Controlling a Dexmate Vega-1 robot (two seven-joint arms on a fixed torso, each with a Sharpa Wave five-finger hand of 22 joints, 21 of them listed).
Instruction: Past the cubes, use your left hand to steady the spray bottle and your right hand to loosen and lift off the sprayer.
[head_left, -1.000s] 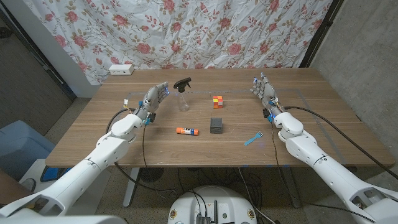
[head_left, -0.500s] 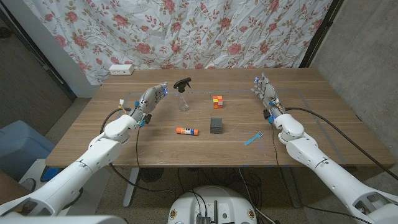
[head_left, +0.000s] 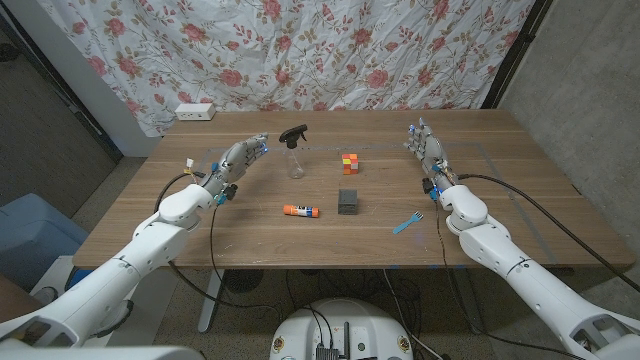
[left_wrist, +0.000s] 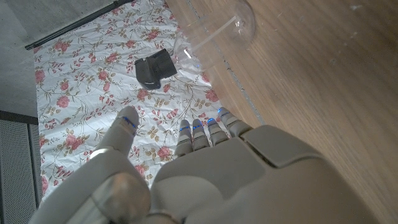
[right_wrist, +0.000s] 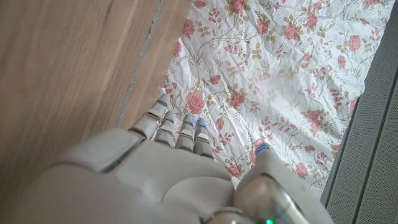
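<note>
1. The left robot hand (head_left: 238, 158) has drawn slightly back from the spray bottle (head_left: 294, 153).
2. The bottle stands upright to the left of the cubes (head_left: 349, 163).
3. Both robot hands, including the right (head_left: 424, 145), hold nothing, fingers extended.

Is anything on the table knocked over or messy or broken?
Nothing looks spilled or broken. The clear spray bottle with the black sprayer stands upright, and the multicoloured cube and dark grey cube sit square. The orange-capped glue stick and the small blue fork lie on their sides on the wooden table, which seems normal.
</note>
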